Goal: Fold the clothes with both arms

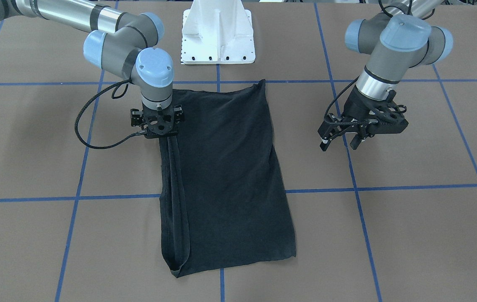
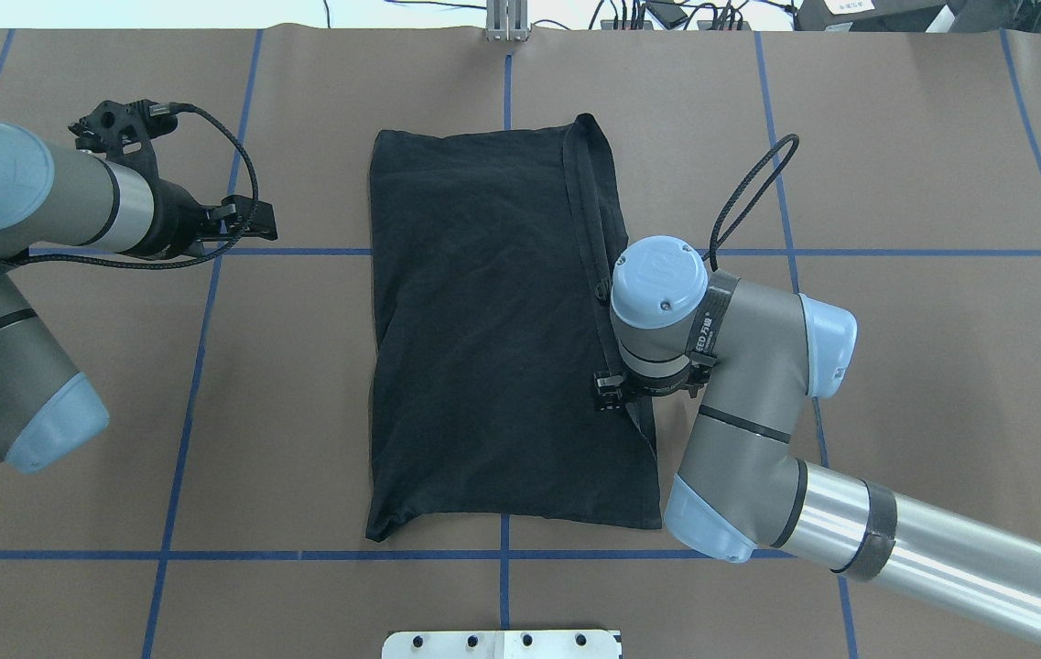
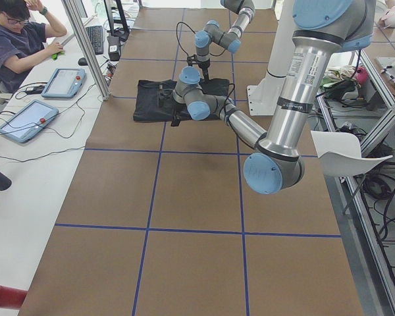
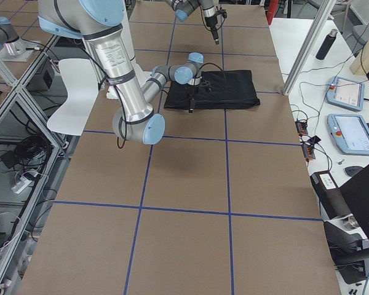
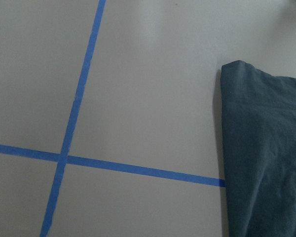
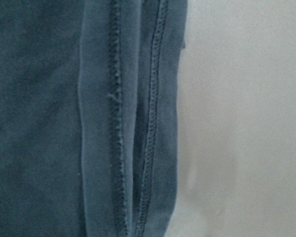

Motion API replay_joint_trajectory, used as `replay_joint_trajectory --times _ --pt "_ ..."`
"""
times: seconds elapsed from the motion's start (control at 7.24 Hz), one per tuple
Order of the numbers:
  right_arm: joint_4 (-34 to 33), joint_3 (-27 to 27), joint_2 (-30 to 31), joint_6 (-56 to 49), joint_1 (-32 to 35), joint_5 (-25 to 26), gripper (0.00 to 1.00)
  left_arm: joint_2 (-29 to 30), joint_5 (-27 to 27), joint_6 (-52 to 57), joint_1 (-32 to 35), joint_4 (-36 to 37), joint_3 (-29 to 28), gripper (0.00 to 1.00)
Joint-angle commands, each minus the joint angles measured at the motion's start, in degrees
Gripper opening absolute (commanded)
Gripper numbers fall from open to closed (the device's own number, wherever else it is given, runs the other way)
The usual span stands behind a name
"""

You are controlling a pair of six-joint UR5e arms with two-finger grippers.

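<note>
Looks approx. halfway w/ T-shirt (image 1: 225, 167) narrowed lengthwise, cross-fold pending; left claw (image 1: 339, 146) released beside it, right claw (image 1: 160, 128) over its hem (image 1: 177, 188), grip unclear.

The front-facing camera looks steeply down across the surface (image 1: 431, 218) toward the white pedestal (image 1: 218, 37). The overhead camera looks down on the table from above. Both frame the black T-shirt (image 2: 483, 348) whole. Two end cameras look along the surface from afar. The left wrist camera hangs near the shirt's corner and blue tape (image 5: 138, 170). The right wrist camera sits very close over its hemmed edge.
</note>
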State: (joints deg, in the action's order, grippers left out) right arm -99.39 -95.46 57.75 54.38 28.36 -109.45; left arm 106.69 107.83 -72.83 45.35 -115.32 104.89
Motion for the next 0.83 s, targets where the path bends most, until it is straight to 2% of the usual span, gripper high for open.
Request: replay_joint_trajectory --times 0.0,0.69 --pt "-0.36 -0.08 0.08 -0.24 1.16 -0.41 1.0 0.01 0.01 -0.21 0.0 0.0 0.23 1.0" --pt "0.08 -1.04 4.21 -4.98 4.07 -1.02 1.0 0.18 0.19 -0.38 0.0 0.09 -0.03 1.0"
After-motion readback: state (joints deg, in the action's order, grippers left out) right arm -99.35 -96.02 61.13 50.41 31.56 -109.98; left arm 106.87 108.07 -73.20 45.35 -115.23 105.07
